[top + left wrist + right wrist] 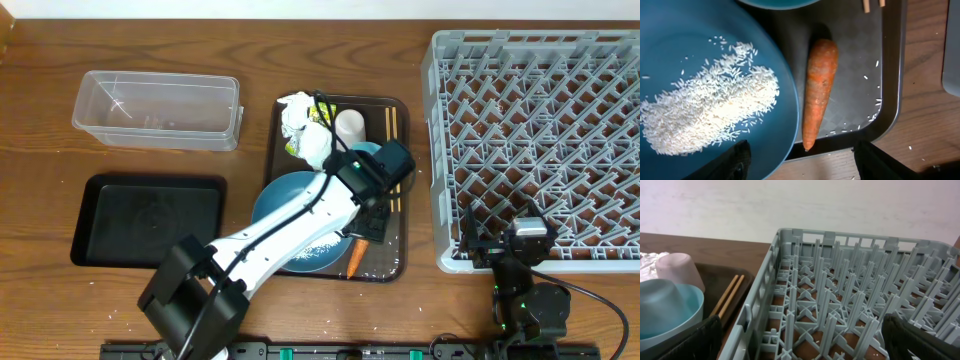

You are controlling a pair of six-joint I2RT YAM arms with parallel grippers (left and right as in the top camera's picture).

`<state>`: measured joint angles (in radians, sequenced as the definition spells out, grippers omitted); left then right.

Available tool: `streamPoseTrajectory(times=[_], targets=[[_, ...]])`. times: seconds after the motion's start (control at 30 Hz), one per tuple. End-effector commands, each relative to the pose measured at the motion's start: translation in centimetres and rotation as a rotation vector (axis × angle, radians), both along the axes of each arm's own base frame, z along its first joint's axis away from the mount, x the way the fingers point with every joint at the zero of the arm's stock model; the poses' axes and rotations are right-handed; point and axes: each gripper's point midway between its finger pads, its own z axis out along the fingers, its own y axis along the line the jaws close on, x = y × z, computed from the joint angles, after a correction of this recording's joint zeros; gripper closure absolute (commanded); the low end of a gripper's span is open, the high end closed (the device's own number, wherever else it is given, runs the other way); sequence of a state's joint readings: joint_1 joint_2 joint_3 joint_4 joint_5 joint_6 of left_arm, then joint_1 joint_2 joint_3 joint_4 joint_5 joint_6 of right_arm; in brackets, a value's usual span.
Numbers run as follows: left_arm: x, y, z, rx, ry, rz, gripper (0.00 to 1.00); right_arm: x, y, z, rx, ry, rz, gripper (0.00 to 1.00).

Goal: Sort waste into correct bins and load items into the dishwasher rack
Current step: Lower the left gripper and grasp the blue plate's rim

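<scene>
On the wooden counter [300,50], the carrot [817,90] is targeted for binning by the released left tool [802,160], so a descent and clench are judged needed.

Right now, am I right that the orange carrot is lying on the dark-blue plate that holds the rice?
Not quite: the carrot lies on the dark tray, beside the dark-blue plate that holds the rice, not on it. The left wrist view shows this.
</scene>
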<state>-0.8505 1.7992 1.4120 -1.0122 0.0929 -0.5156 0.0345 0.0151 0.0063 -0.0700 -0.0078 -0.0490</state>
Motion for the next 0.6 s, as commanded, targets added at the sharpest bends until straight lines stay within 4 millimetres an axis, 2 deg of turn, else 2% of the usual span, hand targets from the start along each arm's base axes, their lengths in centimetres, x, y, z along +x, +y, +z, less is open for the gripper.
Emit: streamPoseTrajectory(times=[0.0, 0.23, 0.57], targets=[[0.2, 0.9, -1.2, 0.067, -0.029, -0.02, 0.32, 0.0, 0.2, -0.1, -0.012, 0.003, 0.009, 0.01], [0.3, 1.9, -2.9, 0.089, -0.038, -0.006, 0.32, 0.0, 0.2, -0.1, -0.012, 0.003, 0.009, 0.01], [0.4, 1.8, -3.1, 0.078, -0.042, -0.013, 0.34, 0.0, 0.2, -0.1, -0.012, 0.003, 0.009, 0.01]])
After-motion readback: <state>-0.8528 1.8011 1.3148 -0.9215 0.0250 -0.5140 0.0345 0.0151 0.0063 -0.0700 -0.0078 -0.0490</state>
